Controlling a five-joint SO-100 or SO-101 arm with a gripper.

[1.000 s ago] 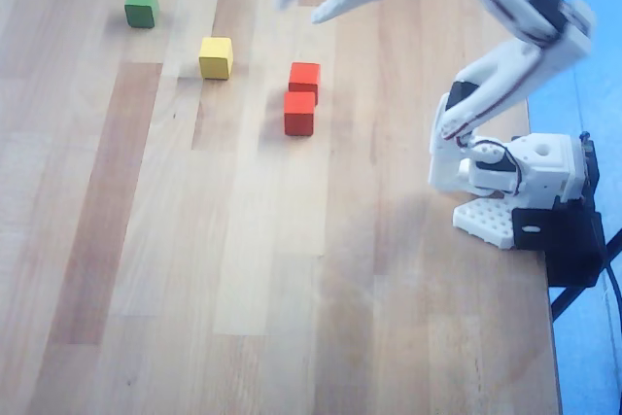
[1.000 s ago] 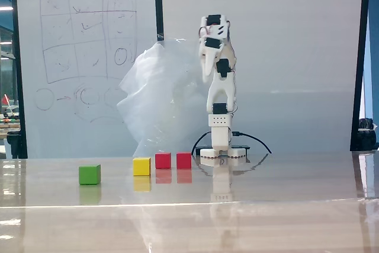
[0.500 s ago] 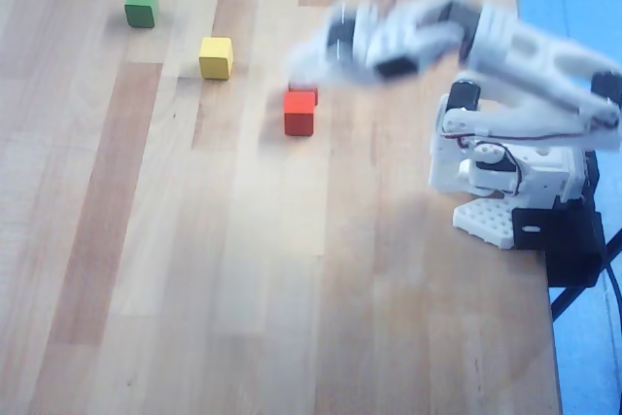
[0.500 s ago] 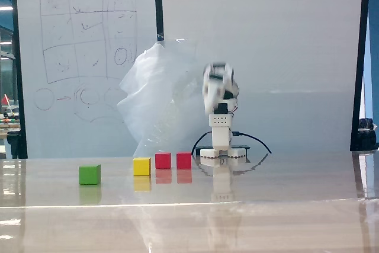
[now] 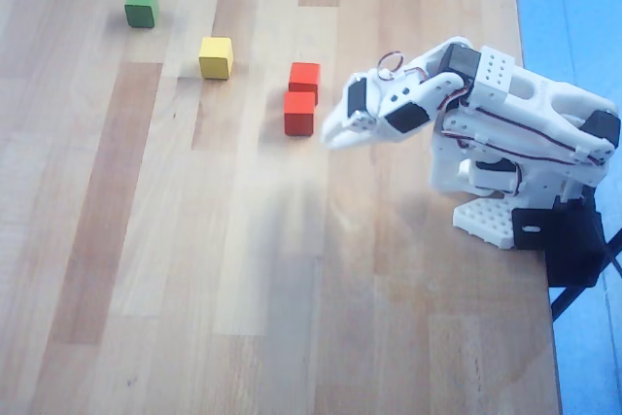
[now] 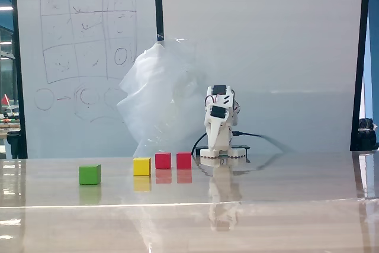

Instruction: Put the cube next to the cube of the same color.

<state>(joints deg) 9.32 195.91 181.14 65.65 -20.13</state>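
Observation:
Two red-orange cubes lie close together on the wooden table, one (image 5: 304, 77) just behind the other (image 5: 299, 113) in the overhead view. In the fixed view they stand side by side (image 6: 163, 160) (image 6: 184, 160). My white gripper (image 5: 331, 136) is just right of the nearer red cube, apart from it. Its jaws look closed with nothing between them. In the fixed view the gripper (image 6: 215, 145) points down just right of the cubes.
A yellow cube (image 5: 216, 57) lies left of the red pair, and a green cube (image 5: 142, 7) lies farther left and back. The arm's base (image 5: 505, 211) stands at the table's right edge. A whiteboard and a plastic sheet (image 6: 157, 93) stand behind.

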